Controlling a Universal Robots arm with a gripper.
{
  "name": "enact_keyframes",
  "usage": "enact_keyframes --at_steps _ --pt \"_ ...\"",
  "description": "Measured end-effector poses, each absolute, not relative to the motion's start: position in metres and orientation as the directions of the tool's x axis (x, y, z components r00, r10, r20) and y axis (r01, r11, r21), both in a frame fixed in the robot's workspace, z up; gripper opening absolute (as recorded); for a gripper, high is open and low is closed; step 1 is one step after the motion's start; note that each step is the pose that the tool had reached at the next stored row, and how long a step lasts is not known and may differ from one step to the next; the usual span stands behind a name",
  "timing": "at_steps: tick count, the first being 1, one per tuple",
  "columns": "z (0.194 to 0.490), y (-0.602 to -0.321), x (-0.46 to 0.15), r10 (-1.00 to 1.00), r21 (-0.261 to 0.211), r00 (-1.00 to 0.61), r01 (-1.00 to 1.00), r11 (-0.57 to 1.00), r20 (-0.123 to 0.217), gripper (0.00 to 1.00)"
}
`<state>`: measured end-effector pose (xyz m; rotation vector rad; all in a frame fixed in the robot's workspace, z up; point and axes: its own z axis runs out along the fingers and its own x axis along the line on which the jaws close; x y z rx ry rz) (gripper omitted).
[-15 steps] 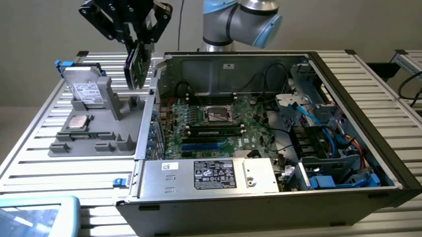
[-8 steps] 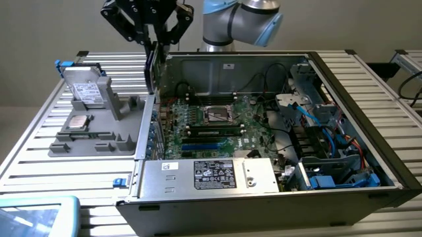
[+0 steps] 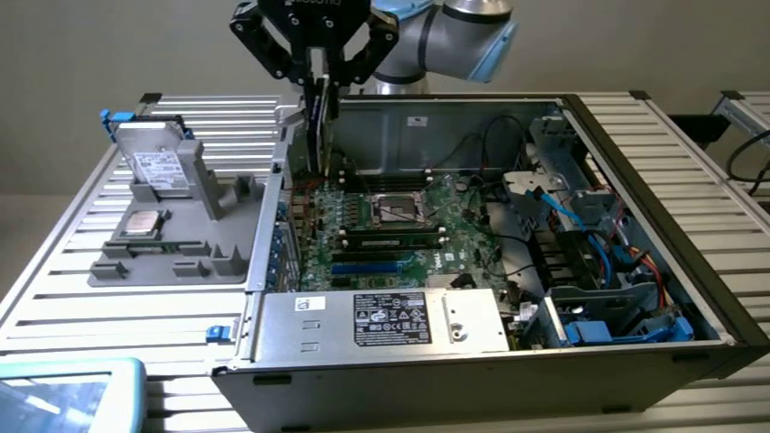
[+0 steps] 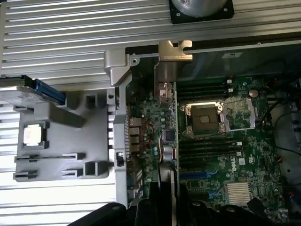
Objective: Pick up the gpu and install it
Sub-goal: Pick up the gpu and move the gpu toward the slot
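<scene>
Gripper (image 3: 317, 81) is pinching the gpu (image 3: 320, 126), fingers pressed on its upper edge. The gpu hangs straight below the fingers, on edge and thin as seen from the exterior view. We judge its long axis near level. In the wrist view the gpu (image 4: 165, 89) runs away from the gripper (image 4: 168, 207), with the bracket (image 4: 175, 51) at the end farthest from the fingers. There's one arm, so nothing else is nearer.

From the exterior view's left:
- Tray (image 3: 229, 262) sits just beside the case. The drive (image 3: 160, 167) is propped in it and the CPU chip (image 3: 144, 223) lies flat in front of the drive. Both are well apart from the gripper.
- Gpu is next, inside the case (image 3: 481, 388) near its left wall, over the board (image 3: 409, 253). We can't tell whether its lower edge touches the board or hovers.
- Socket (image 3: 398, 209) lies right of the gpu, lid open.
- Blue slots (image 3: 361, 268) lie nearer the camera than the gpu and run across the view, so they are crosswise to the card as held. Not seated yet, we judge.
- Power supply (image 3: 385, 320) sits at the front.
- Cables (image 3: 565, 212) are bunched far right.
</scene>
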<state>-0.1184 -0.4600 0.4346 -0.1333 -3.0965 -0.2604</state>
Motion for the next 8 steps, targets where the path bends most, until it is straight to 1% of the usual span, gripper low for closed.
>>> enact_keyframes --at_steps 8 --pt "0.434 -0.466 -0.082 0.083 0.165 -0.996 0.088 0.982 0.038 0.27"
